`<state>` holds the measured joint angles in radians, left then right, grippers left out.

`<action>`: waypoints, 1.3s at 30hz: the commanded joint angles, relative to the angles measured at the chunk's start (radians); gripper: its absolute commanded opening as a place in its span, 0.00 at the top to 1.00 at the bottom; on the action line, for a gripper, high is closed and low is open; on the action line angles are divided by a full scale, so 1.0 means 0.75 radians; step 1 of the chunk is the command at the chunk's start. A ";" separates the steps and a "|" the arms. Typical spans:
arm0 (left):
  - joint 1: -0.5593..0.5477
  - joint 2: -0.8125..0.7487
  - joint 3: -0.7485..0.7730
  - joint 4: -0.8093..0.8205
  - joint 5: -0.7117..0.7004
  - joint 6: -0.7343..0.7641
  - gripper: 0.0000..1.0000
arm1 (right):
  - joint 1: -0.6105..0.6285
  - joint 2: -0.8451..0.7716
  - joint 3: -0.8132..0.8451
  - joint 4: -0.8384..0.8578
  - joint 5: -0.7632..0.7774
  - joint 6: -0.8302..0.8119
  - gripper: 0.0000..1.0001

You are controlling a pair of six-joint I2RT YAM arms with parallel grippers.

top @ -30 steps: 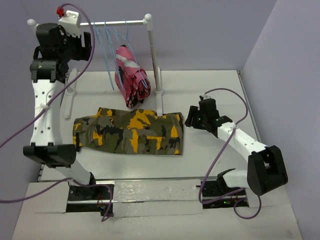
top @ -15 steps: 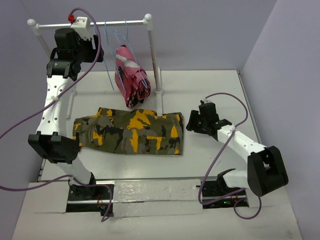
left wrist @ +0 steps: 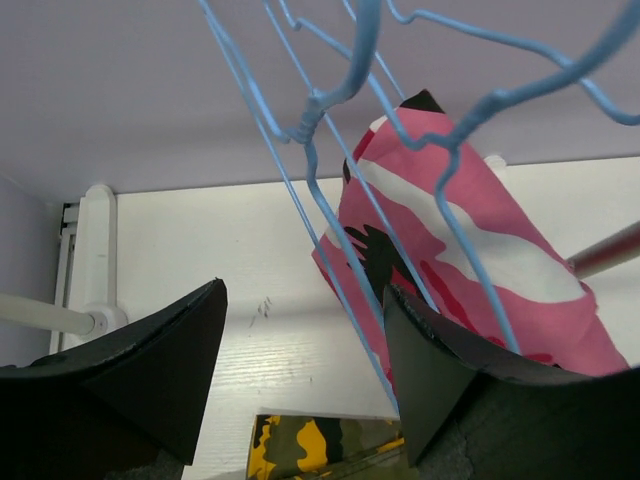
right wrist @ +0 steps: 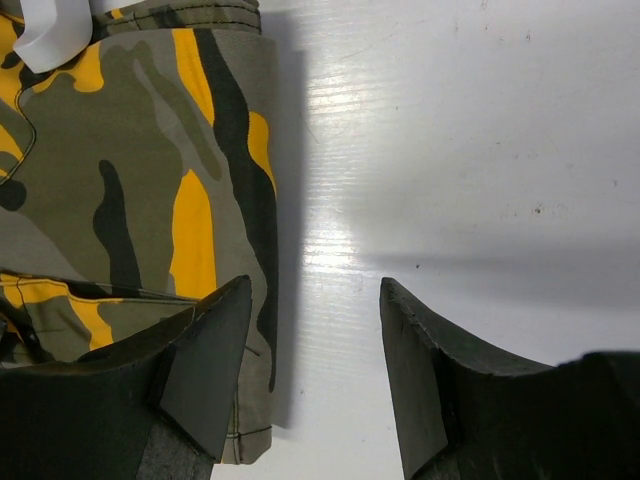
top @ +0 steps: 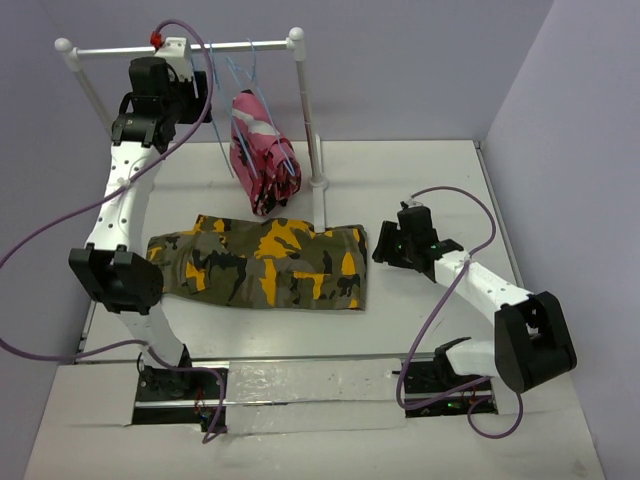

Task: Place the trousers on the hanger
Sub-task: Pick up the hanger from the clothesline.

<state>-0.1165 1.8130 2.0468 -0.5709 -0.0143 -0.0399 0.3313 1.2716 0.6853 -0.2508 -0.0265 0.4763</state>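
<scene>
- Your left end effector [left wrist: 302, 298] stands wide, the hanger [left wrist: 311, 113] between its fingers [left wrist: 130, 385], ungripped.
- Your right end effector [right wrist: 315, 295], also wide, hangs over the tabletop [right wrist: 460, 150] just beside the trousers [right wrist: 120, 200].

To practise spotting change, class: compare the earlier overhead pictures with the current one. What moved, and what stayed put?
The left hand swung right along the rail toward the hangers, which now hang right in front of it; it is open and grips nothing. The right hand barely shifted and is open at the trousers' edge. The trousers and the pink garment stayed where they were.
</scene>
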 commanded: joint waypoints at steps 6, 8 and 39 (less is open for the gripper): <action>-0.004 -0.009 0.008 0.105 -0.085 0.022 0.28 | 0.006 -0.014 -0.049 0.058 0.013 0.026 0.39; -0.004 -0.015 -0.018 0.124 -0.114 0.035 0.32 | 0.004 -0.016 -0.055 0.056 0.015 0.024 0.39; -0.002 -0.292 -0.067 0.140 -0.222 0.020 1.00 | 0.006 -0.042 -0.062 0.054 0.013 0.021 0.40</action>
<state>-0.1162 1.7096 1.9911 -0.5261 -0.1719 -0.0154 0.3313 1.2744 0.6327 -0.2251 -0.0278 0.4934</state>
